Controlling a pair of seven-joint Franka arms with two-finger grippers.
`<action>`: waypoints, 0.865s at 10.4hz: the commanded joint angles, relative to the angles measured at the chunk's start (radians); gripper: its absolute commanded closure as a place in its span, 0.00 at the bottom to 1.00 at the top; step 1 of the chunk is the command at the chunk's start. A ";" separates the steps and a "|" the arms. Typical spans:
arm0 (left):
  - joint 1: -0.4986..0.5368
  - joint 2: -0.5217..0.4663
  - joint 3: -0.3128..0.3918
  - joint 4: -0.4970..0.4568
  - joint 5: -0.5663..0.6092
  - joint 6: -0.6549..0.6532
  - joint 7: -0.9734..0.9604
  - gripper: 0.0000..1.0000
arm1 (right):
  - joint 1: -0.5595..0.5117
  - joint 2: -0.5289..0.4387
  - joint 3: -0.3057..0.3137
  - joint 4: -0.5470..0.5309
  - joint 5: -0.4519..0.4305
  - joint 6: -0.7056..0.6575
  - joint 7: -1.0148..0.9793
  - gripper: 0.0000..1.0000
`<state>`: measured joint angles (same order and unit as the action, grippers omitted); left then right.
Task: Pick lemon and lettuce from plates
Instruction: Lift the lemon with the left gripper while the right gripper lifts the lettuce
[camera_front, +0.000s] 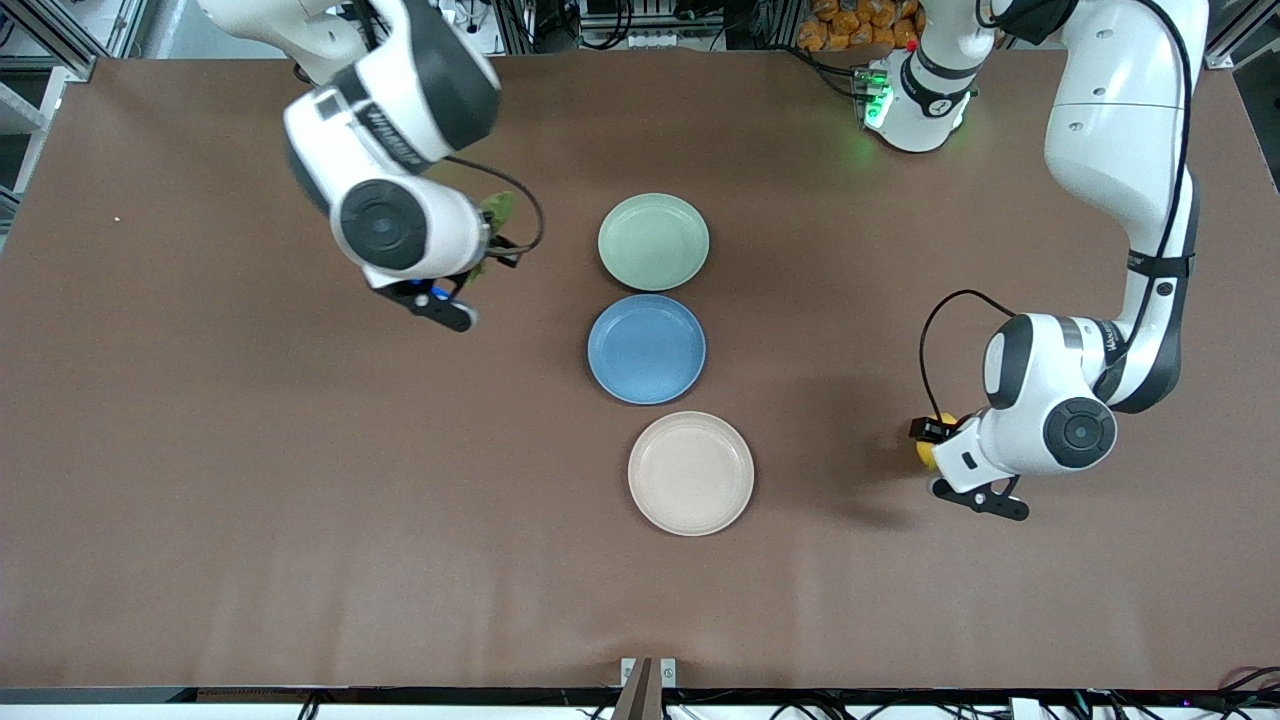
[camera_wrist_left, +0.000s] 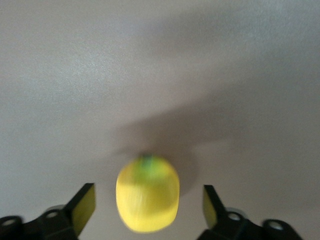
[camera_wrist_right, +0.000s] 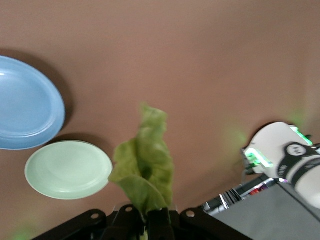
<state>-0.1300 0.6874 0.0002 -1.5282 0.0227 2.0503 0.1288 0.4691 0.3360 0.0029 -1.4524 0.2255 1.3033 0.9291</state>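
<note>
Front view: set high, facing both arm bases across the table (camera_front: 200, 500), covering the whole top. Left wrist view: aimed down at bare table from close range, lemon (camera_wrist_left: 147, 194) filling the lower middle. Right wrist view: higher up, angled across the table, taking in lettuce (camera_wrist_right: 145, 165), mint plate (camera_wrist_right: 68, 169) and blue plate (camera_wrist_right: 27, 105). Shared with the front view: both plates, lemon, lettuce.
</note>
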 joint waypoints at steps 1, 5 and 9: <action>0.001 -0.012 0.001 -0.001 -0.038 0.004 -0.044 0.00 | -0.078 -0.031 0.012 0.018 0.022 -0.064 -0.084 0.96; 0.016 -0.100 0.004 -0.052 -0.036 -0.010 -0.069 0.00 | -0.193 -0.034 0.008 0.098 0.008 -0.120 -0.154 0.96; 0.053 -0.210 0.001 -0.134 -0.038 -0.009 -0.070 0.00 | -0.285 -0.037 0.008 0.107 -0.060 -0.183 -0.337 0.96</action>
<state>-0.0820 0.5516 0.0049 -1.5847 0.0072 2.0401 0.0711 0.1940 0.3082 0.0002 -1.3531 0.1988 1.1470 0.6393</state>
